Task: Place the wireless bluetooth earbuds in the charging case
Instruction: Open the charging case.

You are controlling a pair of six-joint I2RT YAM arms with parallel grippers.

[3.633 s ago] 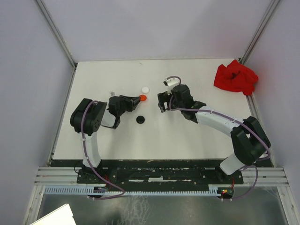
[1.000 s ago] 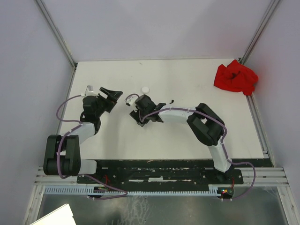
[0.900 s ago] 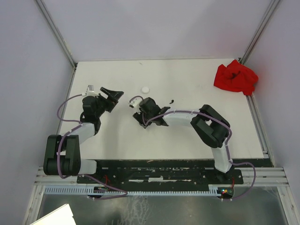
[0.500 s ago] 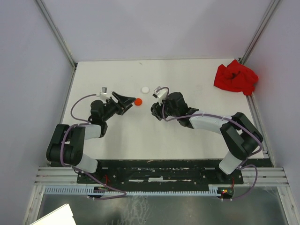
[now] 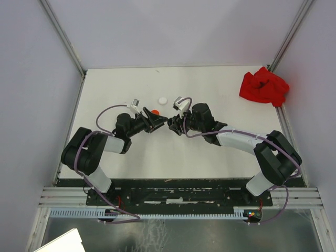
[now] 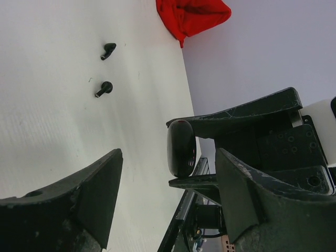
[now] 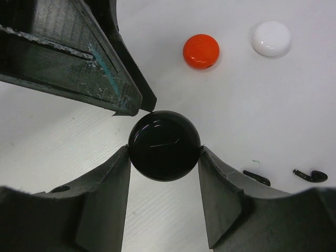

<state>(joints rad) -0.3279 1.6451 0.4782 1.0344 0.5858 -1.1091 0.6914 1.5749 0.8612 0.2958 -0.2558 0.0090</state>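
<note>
The right end effector point(image 7: 164, 153) grips the round black charging case point(image 7: 164, 142) and turns it toward the left end effector point(image 6: 169, 156). That one's jaws stand wide and empty, probably ready to open the lid. Two black earbuds point(image 6: 107, 50) wait on the desk point(image 5: 210, 94), well apart from the case.

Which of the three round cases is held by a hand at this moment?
The black case: it sits clamped between the fingers of the right hand. The orange case and the white case lie free on the table.
</note>
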